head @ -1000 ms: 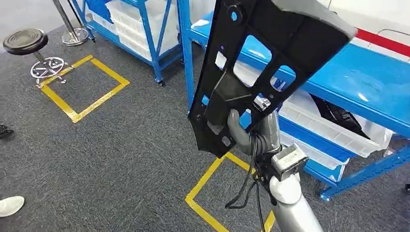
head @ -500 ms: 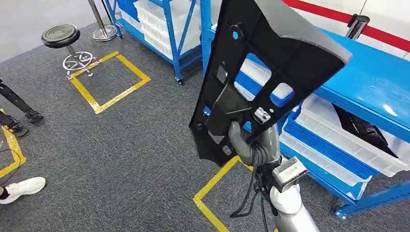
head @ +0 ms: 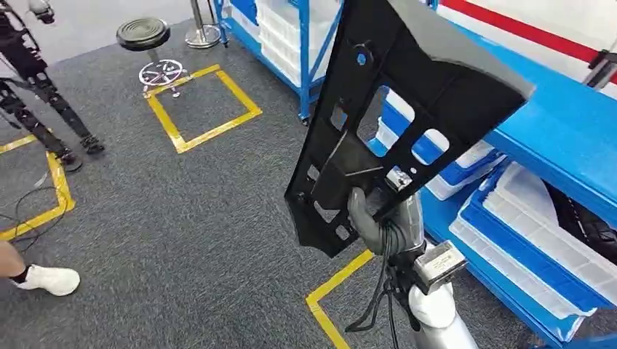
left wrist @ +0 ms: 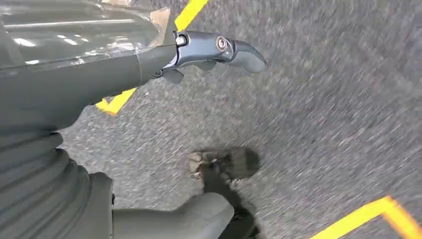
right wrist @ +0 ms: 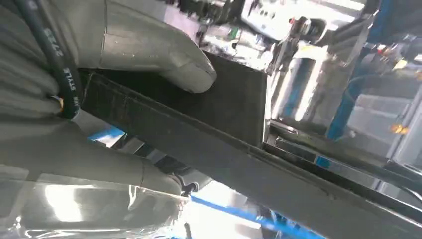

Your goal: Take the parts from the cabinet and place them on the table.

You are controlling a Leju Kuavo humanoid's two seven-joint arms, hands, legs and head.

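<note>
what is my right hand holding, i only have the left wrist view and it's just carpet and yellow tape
Observer: In the head view the right hand grips a large black panel part near its lower end, raised upright in front of the robot.
Operator: is the thumb on it
Observer: Yes, the right wrist view shows the thick grey thumb pressed on the panel's flat face.
Operator: where's the shelving from me
Observer: The blue rack with white bins stands on the robot's right, beside the raised panel.
Operator: anyone close
Observer: A person's white shoe shows on the carpet at the far left of the head view.
</note>
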